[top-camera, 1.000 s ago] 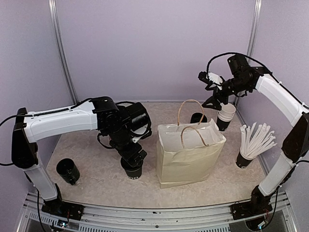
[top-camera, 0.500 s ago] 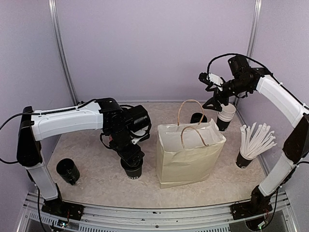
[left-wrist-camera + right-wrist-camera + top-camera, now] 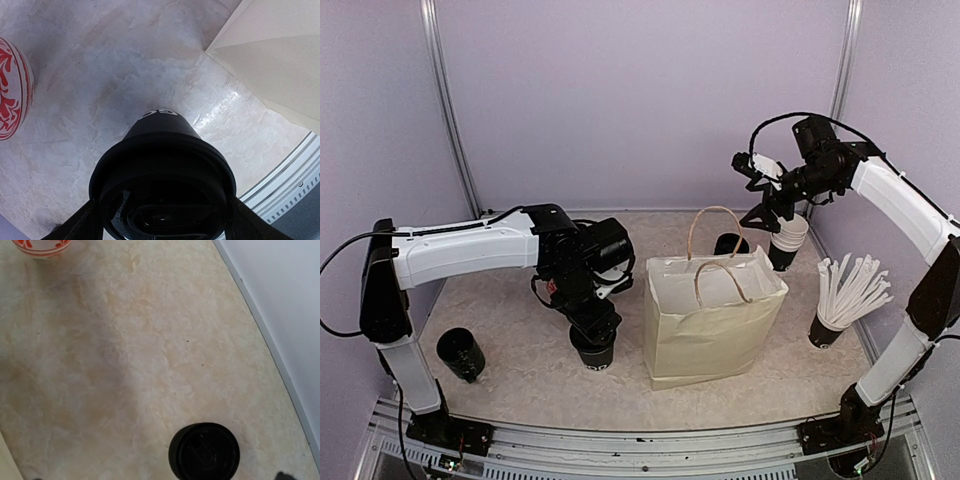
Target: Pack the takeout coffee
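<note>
The takeout coffee [image 3: 593, 354], a small black cup with its black lid on, stands on the table left of the paper bag [image 3: 712, 320]. My left gripper [image 3: 592, 328] comes down over it from above. In the left wrist view the lid [image 3: 162, 172] fills the space between the jaws, and both fingers [image 3: 75, 225] press against its rim. White print shows low on the cup's side [image 3: 158, 114]. My right gripper [image 3: 767, 195] hangs open high at the back right, holding nothing; only its tips [image 3: 285, 475] show in the right wrist view.
A nested stack of cups [image 3: 786, 240] stands under the right gripper, with a black lid stack [image 3: 728, 243] [image 3: 204, 452] beside it. A black cup of white sticks [image 3: 826, 330] is at the right. Another black cup [image 3: 460, 354] stands front left. A red-patterned bowl [image 3: 12, 95] [image 3: 42, 245] lies near the left arm.
My left arm has shifted a little to the right and settled lower over the lidded cup, and its jaws have narrowed onto the lid. The right arm has hardly moved.
</note>
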Motion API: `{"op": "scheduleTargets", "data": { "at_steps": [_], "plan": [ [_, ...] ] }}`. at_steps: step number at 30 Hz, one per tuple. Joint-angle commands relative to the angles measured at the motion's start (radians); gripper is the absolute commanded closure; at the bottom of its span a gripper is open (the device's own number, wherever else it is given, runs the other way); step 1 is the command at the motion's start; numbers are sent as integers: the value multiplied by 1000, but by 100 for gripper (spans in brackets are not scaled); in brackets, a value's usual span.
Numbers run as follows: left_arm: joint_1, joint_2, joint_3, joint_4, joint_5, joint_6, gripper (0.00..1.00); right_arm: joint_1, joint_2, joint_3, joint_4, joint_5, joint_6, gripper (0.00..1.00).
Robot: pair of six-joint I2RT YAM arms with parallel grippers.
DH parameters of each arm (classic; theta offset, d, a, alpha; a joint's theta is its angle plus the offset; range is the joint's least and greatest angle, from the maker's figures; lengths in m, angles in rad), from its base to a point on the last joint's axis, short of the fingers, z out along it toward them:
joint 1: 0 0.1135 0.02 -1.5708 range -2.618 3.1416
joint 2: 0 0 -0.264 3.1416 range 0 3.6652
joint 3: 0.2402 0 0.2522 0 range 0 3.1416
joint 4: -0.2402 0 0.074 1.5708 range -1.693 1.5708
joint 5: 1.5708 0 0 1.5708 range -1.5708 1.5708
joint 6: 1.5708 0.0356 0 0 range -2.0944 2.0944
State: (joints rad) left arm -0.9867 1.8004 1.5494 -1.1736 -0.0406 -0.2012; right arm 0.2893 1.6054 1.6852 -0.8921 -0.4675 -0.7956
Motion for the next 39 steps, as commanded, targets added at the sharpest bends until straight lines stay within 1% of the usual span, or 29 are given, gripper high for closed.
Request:
{"op": "scheduleTargets", "data": {
  "at_steps": [1, 4, 10, 14, 16, 19, 22, 24, 26, 30, 33, 35, 39],
  "plan": [
    [7, 22, -4, 16, 9, 9, 21, -10, -31, -6, 0, -7, -4, 1],
    [7, 12, 9, -2, 2, 2, 24, -10, -31, 7, -9, -15, -2, 1],
    [29, -49, 61, -43, -64, -31, 25, -10, -22, 107, -38, -62, 54, 1],
    [49, -95, 132, -75, -111, -46, 25, -10, -7, 226, -132, -164, 67, 1],
    [64, -124, 165, -78, -127, -53, 25, -10, -5, 261, -198, -241, 40, 1],
    [78, -153, 227, -94, -176, -64, 25, -6, -12, 247, -302, -335, -51, 1],
    [95, -176, 285, -105, -237, -72, 25, 6, -8, 230, -390, -362, -128, 2],
    [107, -188, 331, -108, -261, -72, 25, 31, 1, 210, -453, -351, -177, 4],
    [109, -193, 380, -109, -273, -65, 25, 61, 10, 192, -484, -325, -190, 7],
    [89, -197, 458, -90, -294, -45, 25, 114, 7, 118, -484, -258, -196, 12],
    [48, -202, 504, -77, -301, -30, 25, 139, 26, 103, -476, -234, -176, 17],
    [18, -207, 532, -73, -310, -26, 25, 154, 49, 106, -477, -229, -162, 24],
    [-53, -223, 584, -50, -316, -19, 25, 185, 95, 137, -485, -226, -126, 55]
  ]
}}
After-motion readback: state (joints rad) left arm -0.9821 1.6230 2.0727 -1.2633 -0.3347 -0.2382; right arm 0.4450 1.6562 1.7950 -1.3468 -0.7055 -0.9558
